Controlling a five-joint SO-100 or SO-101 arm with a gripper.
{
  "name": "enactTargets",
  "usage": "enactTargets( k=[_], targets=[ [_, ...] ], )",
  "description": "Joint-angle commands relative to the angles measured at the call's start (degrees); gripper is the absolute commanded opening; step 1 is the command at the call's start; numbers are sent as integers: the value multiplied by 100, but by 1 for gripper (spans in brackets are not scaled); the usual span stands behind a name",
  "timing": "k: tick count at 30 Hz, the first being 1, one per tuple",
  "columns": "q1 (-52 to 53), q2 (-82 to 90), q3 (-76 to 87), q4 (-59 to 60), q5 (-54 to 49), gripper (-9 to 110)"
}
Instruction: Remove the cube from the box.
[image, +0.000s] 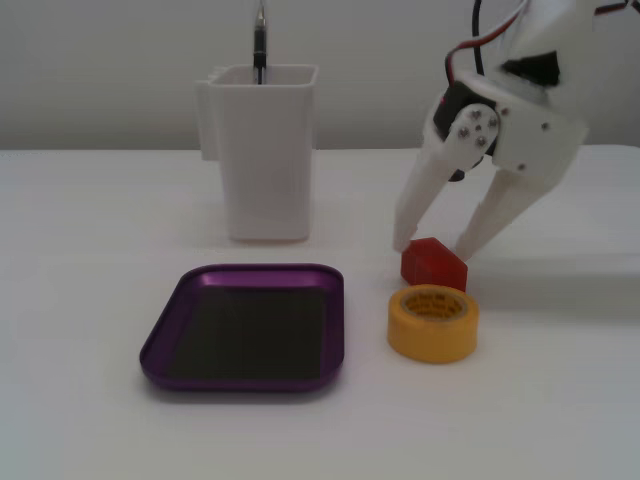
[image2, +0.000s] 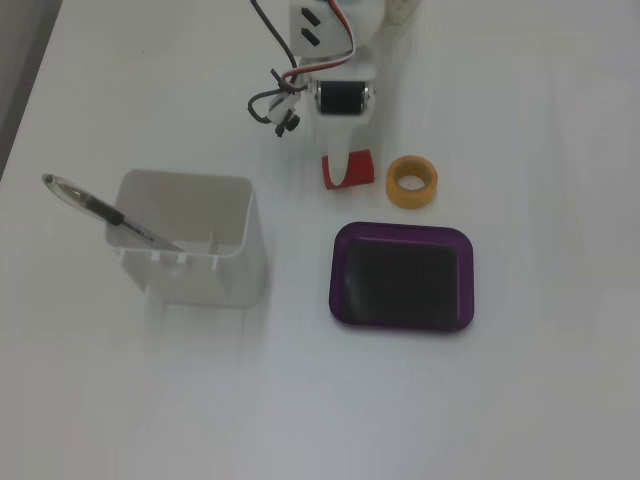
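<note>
Now released, the gripper (image: 432, 247) straddles the cube (image: 434, 264) on the table, box (image: 245, 327) well aside; lift straight up, avoiding nudges.

A small bright red cube (image: 434, 264) sits on the white table outside the box (image: 247, 327), just behind a yellow tape roll (image: 433, 322) in a fixed view. The box, a shallow purple metallic tray with rounded corners and a dark floor, lies flat with nothing inside it.
</note>
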Motion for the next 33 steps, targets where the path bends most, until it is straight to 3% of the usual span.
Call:
enactTargets(
  k=[1,12,33],
  targets=[
    [35,185,-765,615,35,13],
    [-9,2953,-923,2021,123,13],
    [26,8938,4939,2338,475,12]
  ],
)
